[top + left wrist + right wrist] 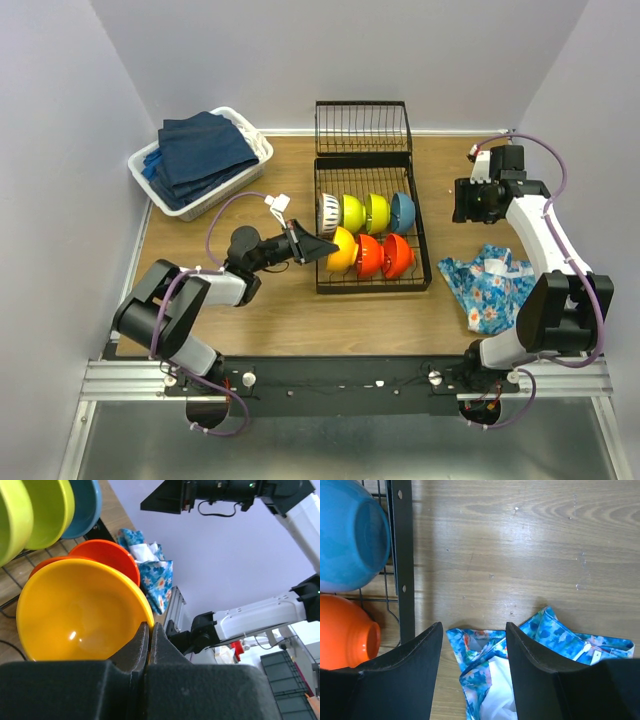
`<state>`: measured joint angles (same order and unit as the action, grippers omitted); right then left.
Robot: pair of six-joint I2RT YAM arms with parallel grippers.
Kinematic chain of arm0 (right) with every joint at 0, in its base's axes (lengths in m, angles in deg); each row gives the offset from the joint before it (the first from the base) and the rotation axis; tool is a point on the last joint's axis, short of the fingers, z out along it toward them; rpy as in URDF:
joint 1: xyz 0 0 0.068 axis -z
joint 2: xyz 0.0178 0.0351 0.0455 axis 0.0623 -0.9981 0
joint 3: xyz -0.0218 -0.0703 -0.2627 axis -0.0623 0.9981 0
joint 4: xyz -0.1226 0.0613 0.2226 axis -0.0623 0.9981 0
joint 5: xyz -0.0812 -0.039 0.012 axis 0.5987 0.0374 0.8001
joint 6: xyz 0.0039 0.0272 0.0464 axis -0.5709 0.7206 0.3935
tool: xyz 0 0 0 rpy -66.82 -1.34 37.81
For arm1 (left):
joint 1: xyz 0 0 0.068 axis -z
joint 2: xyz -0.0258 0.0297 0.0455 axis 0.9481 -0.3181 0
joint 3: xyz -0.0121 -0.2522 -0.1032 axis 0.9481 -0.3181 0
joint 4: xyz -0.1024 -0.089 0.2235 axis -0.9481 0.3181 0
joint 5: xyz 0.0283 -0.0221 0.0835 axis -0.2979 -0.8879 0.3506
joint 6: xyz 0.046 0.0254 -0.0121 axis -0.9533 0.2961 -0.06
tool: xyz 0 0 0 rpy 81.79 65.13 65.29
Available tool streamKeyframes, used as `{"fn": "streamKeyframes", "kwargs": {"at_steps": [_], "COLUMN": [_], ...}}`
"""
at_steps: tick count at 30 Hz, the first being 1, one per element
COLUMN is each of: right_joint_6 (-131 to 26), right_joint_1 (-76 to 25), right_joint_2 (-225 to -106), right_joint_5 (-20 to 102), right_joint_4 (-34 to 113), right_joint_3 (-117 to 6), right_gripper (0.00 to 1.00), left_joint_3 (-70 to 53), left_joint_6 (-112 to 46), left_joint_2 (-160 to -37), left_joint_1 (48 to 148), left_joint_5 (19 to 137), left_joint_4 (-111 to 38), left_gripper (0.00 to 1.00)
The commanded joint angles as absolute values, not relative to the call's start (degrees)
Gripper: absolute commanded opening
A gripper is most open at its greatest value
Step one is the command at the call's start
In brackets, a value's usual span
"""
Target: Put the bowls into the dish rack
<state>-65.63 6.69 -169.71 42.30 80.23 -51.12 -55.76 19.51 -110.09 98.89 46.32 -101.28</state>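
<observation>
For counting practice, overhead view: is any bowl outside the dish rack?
No, all seven bowls sit inside the black wire dish rack.

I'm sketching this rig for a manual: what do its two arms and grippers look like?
The left arm and right arm have white links between bulky black joints, with a purple cable looping along each. The left gripper and right gripper are matte black with thick, tapered jaws.
</observation>
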Motion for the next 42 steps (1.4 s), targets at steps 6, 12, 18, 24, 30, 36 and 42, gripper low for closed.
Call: {"fn": "streamKeyframes", "kwargs": {"at_steps": [6, 12, 18, 24, 30, 36, 42], "right_joint_6": [-67.5, -67.0, -66.6, -66.2, -65.6, -65.3, -64.7], "right_joint_1": [7.1, 7.0, 7.0, 7.0, 7.0, 7.0, 7.0], "right_joint_2": [-170.9, -171.2, -171.2, -171.7, -173.0, -173.2, -171.3], "right_joint_5": [44.3, 43.6, 42.9, 42.2, 41.4, 40.4, 39.7], "right_joint_4": [81.7, 81.0, 80.6, 80.2, 79.6, 79.6, 79.6], "right_joint_3": [-49.8, -48.8, -48.1, -48.3, -48.8, -49.9, -48.5], "right_gripper": [0.61, 0.61, 0.61, 0.61, 0.61, 0.61, 0.61], "left_joint_3": [-57.2, -56.8, -58.5, -59.5, -59.8, -59.5, -58.1], "left_joint_6": [25.7, 27.5, 26.2, 24.1, 22.1, 15.1, 8.1], "left_joint_2": [-114.1, -116.2, -114.3, -111.2, -108.1, -103.1, -95.7], "left_joint_1": [98.9, 98.6, 95.9, 94.9, 94.9, 94.9, 94.0], "left_joint_5": [48.1, 50.0, 51.6, 53.1, 55.0, 56.9, 55.5], "left_joint_4": [-109.7, -109.6, -100.2, -94.3, -88.0, -78.1, -67.0], "left_gripper": [0.00, 0.00, 0.00, 0.02, 0.54, 0.68, 0.72]}}
